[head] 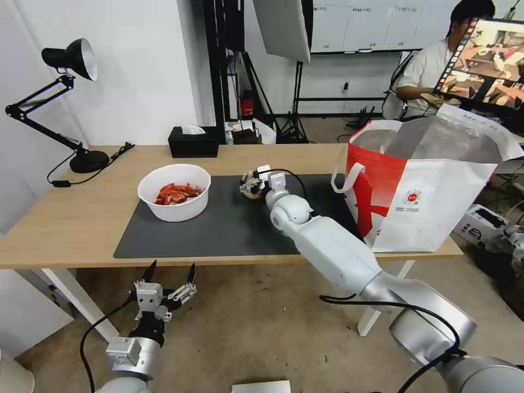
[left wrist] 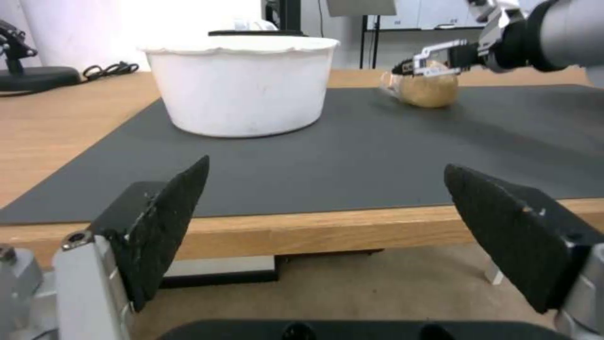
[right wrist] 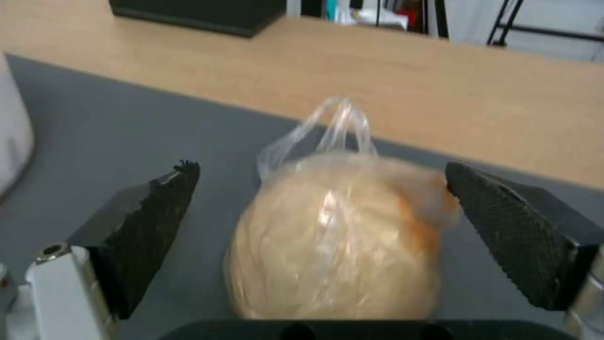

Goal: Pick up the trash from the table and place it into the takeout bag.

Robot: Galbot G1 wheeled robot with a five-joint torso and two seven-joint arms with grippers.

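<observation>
Right gripper [right wrist: 321,222] spread wide around bagged bun [right wrist: 333,241], not yet clamped. Could slip on loose plastic, squash bun, or push it away. Left gripper [head: 169,279] parked, spread apart.

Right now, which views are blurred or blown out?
Right wrist view: the bagged bun between the open right claw is soft. Left wrist view: the wall behind the white bowl is blown out white. Head view: sharp, edges bowed.
</observation>
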